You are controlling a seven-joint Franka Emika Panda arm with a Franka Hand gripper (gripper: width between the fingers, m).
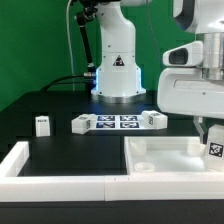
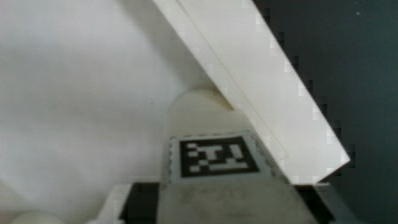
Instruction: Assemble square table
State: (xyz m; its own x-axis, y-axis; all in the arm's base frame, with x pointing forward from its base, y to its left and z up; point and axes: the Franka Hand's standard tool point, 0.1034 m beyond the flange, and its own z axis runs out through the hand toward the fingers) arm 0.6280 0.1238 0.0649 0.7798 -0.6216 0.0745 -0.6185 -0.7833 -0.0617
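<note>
The square table's white tray-like top lies at the front on the exterior view's right. A short white leg with a black-and-white tag stands at the top's right end. My gripper comes down on it from above. In the wrist view the leg fills the gap between my dark finger pads, so the gripper looks shut on it. The top's floor and its raised rim lie right behind the leg. The leg's foot and the socket under it are hidden.
Three loose tagged legs lie on the black surface: one on the exterior view's left, two at the ends of the marker board. White wall bars edge the front left. The arm's base stands behind.
</note>
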